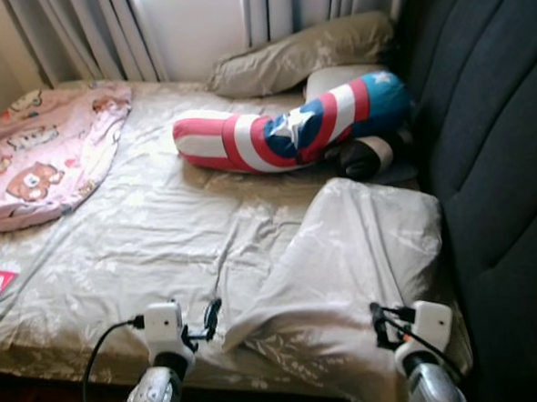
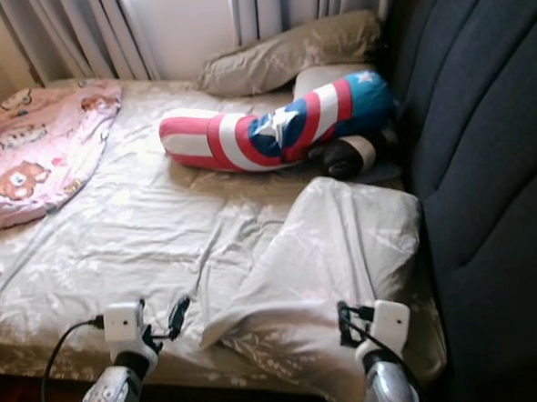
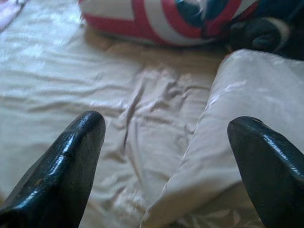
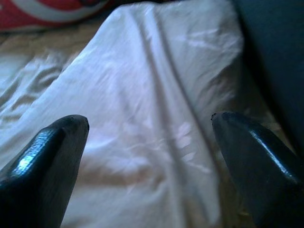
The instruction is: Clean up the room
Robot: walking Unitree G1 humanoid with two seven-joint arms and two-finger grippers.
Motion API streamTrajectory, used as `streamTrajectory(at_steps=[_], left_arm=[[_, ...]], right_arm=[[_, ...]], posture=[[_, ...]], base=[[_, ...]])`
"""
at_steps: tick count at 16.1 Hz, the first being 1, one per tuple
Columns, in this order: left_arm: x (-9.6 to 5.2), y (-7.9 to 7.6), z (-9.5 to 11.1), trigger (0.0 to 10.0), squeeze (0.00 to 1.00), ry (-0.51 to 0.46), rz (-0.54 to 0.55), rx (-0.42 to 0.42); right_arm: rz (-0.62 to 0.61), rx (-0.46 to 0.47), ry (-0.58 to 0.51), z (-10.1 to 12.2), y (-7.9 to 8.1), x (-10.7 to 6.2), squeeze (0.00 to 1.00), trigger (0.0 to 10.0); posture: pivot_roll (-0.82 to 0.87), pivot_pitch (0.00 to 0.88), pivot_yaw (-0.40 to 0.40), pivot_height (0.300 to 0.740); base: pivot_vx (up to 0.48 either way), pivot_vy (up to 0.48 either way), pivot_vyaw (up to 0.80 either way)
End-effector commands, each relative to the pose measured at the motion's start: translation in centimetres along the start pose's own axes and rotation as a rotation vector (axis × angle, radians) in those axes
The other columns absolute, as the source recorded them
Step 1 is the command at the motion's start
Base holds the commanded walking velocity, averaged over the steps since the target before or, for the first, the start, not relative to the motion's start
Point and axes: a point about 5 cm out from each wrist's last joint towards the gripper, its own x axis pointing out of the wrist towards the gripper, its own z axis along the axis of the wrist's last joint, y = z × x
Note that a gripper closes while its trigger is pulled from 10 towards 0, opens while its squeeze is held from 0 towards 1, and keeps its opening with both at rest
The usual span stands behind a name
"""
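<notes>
Both grippers raised at the bed's near edge, left gripper (image 3: pixel 166 156) and right gripper (image 4: pixel 149 156) fingers spread wide, beige pillow (image 1: pixel 355 269) lying just ahead between them, striped bolster (image 1: pixel 291 127) farther beyond.

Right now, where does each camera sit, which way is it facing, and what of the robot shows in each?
Left eye view: on the head, looking forward and down at the bed; both silver arms at the bottom edge.
Right eye view: its stereo twin, same scene, with the striped bolster.
Left wrist view: along the open left gripper toward the near pillow's corner.
Right wrist view: along the open right gripper over the same pillow.
Shared: the beige pillow appears in all four views.
</notes>
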Motion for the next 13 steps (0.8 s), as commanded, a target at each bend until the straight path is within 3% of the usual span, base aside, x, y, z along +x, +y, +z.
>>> streamTrajectory(at_steps=[1, 4, 8, 11, 13], left_arm=[[-0.2, 0.0, 0.2, 10.0, 0.0, -0.017, -0.001, 0.013], [0.1, -0.1, 0.9, 10.0, 0.0, -0.02, -0.008, 0.016], [0.2, -0.2, 1.2, 10.0, 0.0, -0.032, -0.003, 0.017], [0.2, -0.1, 1.3, 10.0, 0.0, -0.027, -0.002, 0.015], [0.3, -0.1, 1.4, 10.0, 0.0, -0.028, -0.003, 0.015]], right_arm=[[-0.016, 0.0, -0.012, 0.0, -0.4, -0.2, 0.0, 10.0], [-0.035, 0.012, -0.009, -0.4, -0.5, -0.6, 0.0, 10.0], [-0.04, 0.025, 0.008, -0.5, -0.3, -0.5, 0.0, 10.0], [-0.033, 0.036, 0.01, -0.5, -0.1, -0.4, 0.0, 10.0], [-0.033, 0.031, -0.002, -0.3, -0.1, -0.4, 0.0, 10.0]], posture=[[-0.03, 0.0, -0.004, 0.74], [-0.04, 0.0, -0.003, 0.74], [-0.03, 0.0, -0.007, 0.74], [-0.04, 0.0, -0.009, 0.74], [-0.03, 0.0, -0.009, 0.74]], base=[[0.0, 0.0, 0.0], [0.0, 0.0, 0.0], [0.338, 0.0, 0.0], [0.364, 0.0, -0.7], [0.366, 0.0, 0.0]])
